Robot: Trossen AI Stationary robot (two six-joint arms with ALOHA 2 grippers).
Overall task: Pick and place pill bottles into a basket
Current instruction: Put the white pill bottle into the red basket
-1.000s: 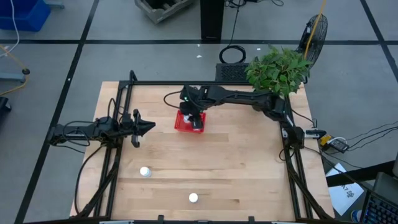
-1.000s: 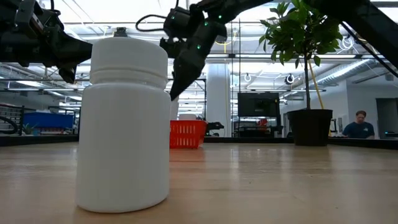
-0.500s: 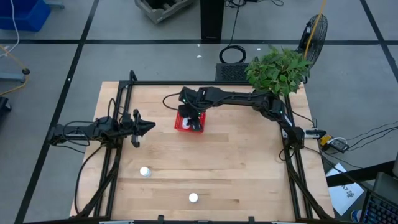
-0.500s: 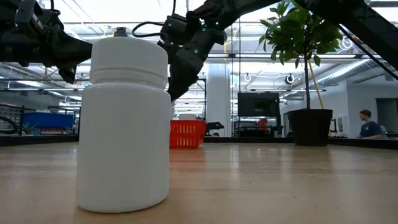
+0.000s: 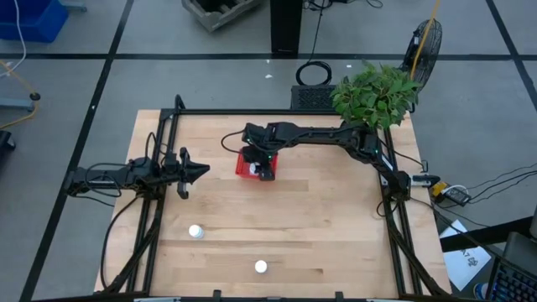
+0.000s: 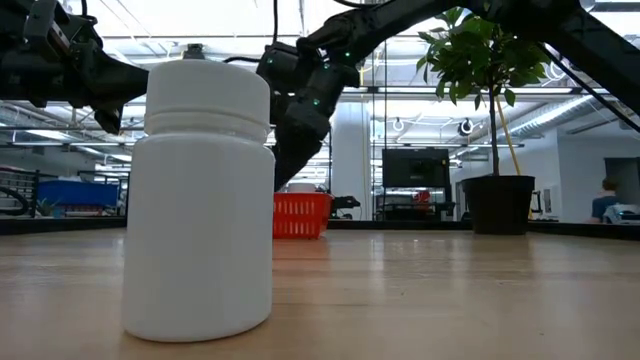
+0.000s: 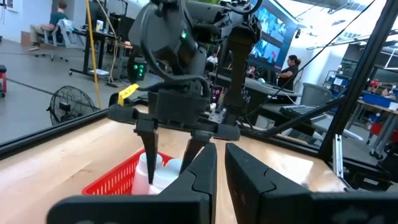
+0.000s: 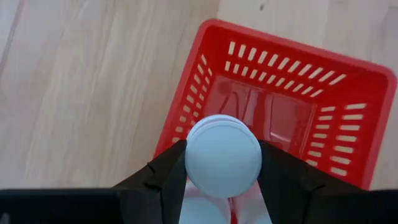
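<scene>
From above, your right gripper [image 5: 265,167] sits over the red basket [image 5: 245,164] near the table's far middle; the left gripper [image 5: 195,172] waits at the left, and two pill bottles [image 5: 195,231] stand near the front edge. In the low view, one bottle [image 6: 198,200] looms close. Your left wrist view shows its own fingers [image 7: 200,177] nearly closed on nothing. Your right wrist view shows a bottle [image 8: 223,155] clamped over the basket [image 8: 283,99].

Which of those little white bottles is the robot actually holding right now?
The pill bottle clamped between the right gripper's fingers, above the red basket. Two other bottles stand untouched on the table's near side; the left gripper waits aside.
</scene>
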